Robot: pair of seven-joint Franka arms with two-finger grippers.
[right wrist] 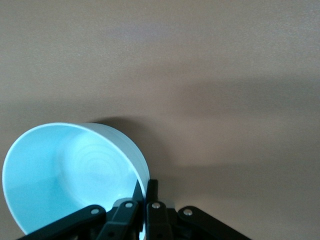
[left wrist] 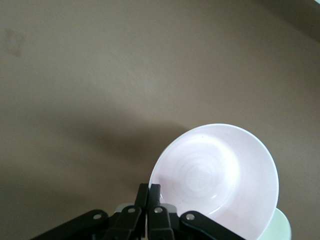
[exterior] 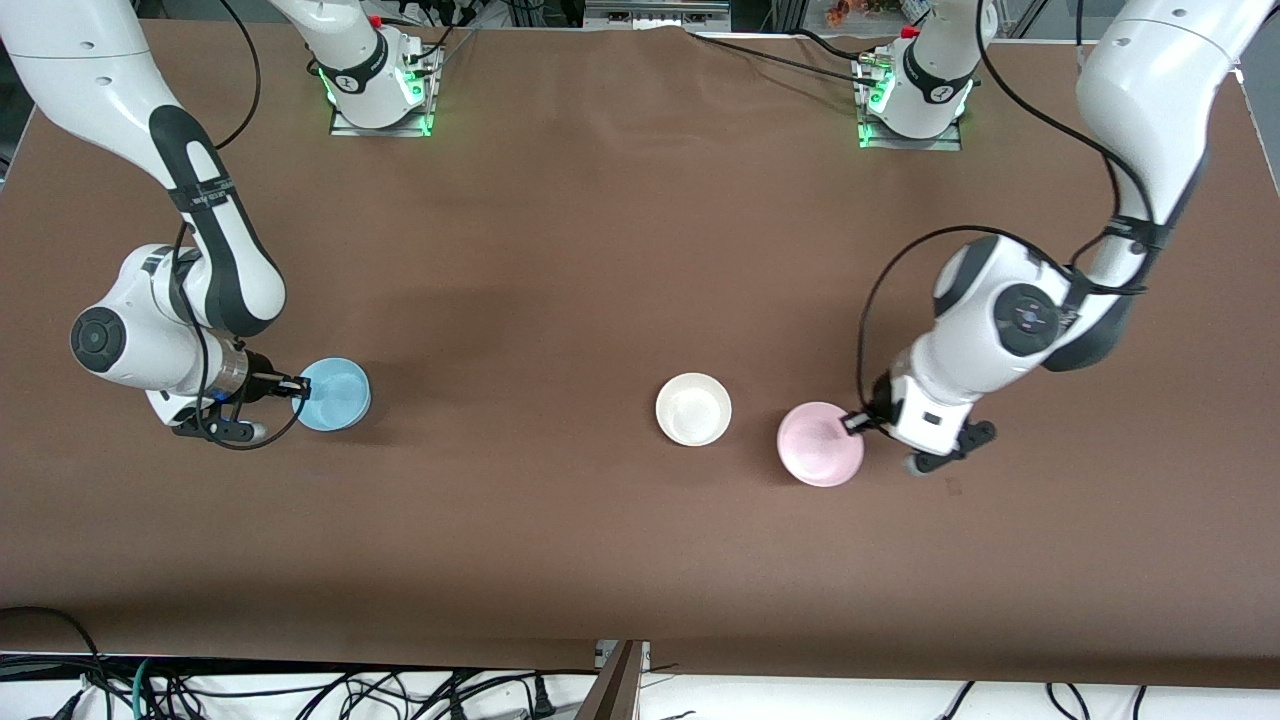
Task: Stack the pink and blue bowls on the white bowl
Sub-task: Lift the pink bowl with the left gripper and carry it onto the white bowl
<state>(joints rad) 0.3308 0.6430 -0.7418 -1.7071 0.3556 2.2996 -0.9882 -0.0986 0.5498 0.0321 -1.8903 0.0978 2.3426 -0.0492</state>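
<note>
1. Front view: brown bench [exterior: 600, 250]. White bowl [exterior: 693, 409] near the middle. Pink bowl [exterior: 821, 443] just beside it, toward the left arm's end, left hand [exterior: 857, 421] clamped on its rim. Blue bowl [exterior: 334, 394] well apart, toward the right arm's end, right hand [exterior: 297, 385] clamped on its rim.
2. Left wrist view: left hand [left wrist: 152, 192] pinches pink bowl [left wrist: 217, 180]; bowl tilted, edge cut off.
3. Right wrist view: right hand [right wrist: 145, 187] pinches blue bowl [right wrist: 75, 175]; lower part cut off.

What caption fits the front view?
Left gripper pinches the pink bowl, right gripper the blue bowl; white bowl waits between.
</note>
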